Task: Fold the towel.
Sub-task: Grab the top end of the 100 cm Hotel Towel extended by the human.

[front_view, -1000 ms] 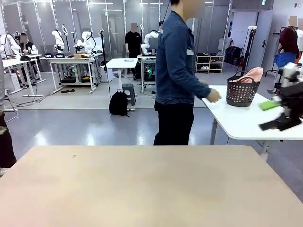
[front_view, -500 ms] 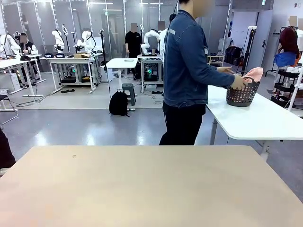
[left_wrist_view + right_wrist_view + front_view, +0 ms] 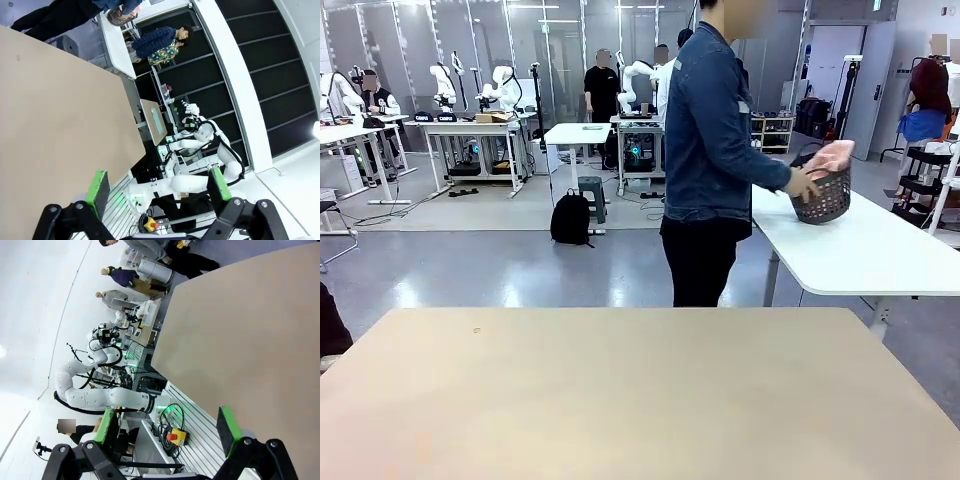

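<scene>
towel point(image 3: 832, 157) bunched in dark basket point(image 3: 825, 200), person's hand point(image 3: 804, 185) on it, at white side table point(image 3: 865, 255) far right | well apart from both arms, right arm's side | long axis unreadable | jaws both released, empty

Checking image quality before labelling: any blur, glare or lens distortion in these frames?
Front view: even light, sharp; towel and basket small and far, slightly soft. Left wrist view: rolled sideways, wide-angle bending of straight lines, left hand sharp. Right wrist view: rolled too, white background washed out, right hand sharp.
</scene>
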